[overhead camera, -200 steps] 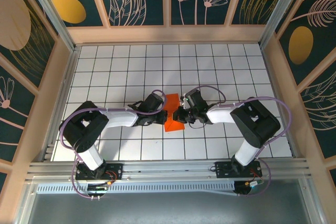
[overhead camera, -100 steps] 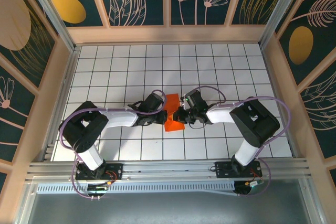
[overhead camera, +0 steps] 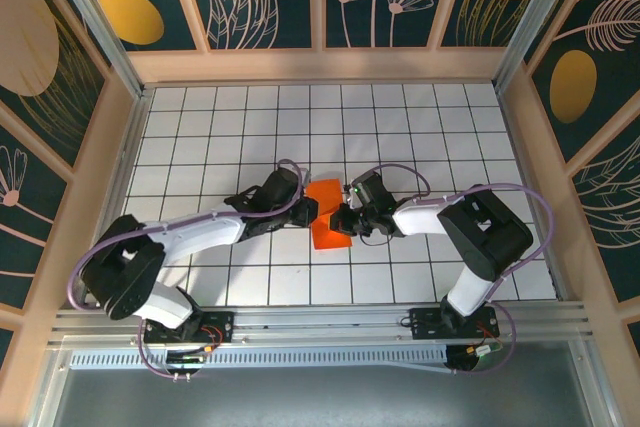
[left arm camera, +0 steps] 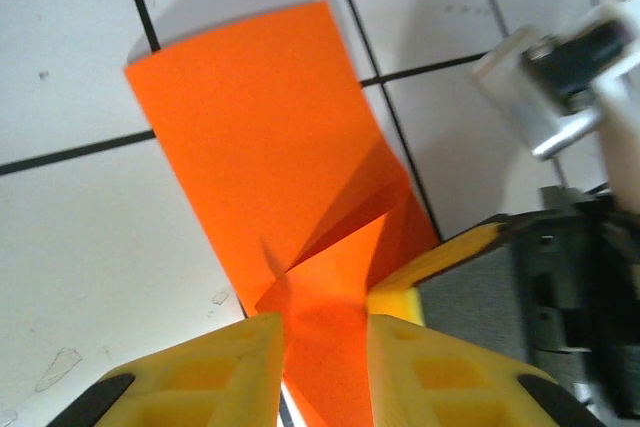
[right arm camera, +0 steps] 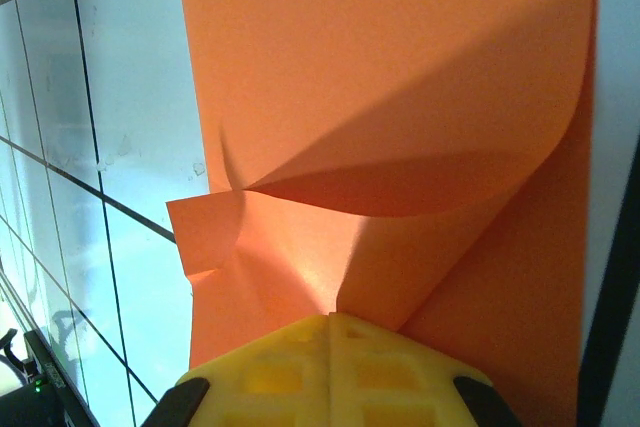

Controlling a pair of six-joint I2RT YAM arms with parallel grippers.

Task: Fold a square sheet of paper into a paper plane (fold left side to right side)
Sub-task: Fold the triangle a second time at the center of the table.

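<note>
The square sheet of paper (overhead camera: pixel 326 225), bright orange and partly folded, lies at the middle of the white gridded table (overhead camera: pixel 450 127). My left gripper (overhead camera: pixel 308 209) is at its left edge. In the left wrist view the yellow jaws of the left gripper (left arm camera: pixel 318 347) stand apart, with creased paper (left arm camera: pixel 270 137) showing in the gap. My right gripper (overhead camera: pixel 341 219) meets the sheet from the right. In the right wrist view the right gripper (right arm camera: pixel 330 319) is shut, pinching a raised fold of the paper (right arm camera: pixel 400 67) that curls up off the table. One right fingertip (left arm camera: pixel 440 262) shows beside the left jaws.
Wooden walls (overhead camera: pixel 110 157) enclose the table on three sides. An aluminium rail (overhead camera: pixel 320 322) with both arm bases runs along the near edge. The two grippers are close together over the paper, nearly tip to tip.
The left gripper's jaws have parted and it has risen from the paper, its elbow swinging out to the left. The right gripper has held its place, still shut.
</note>
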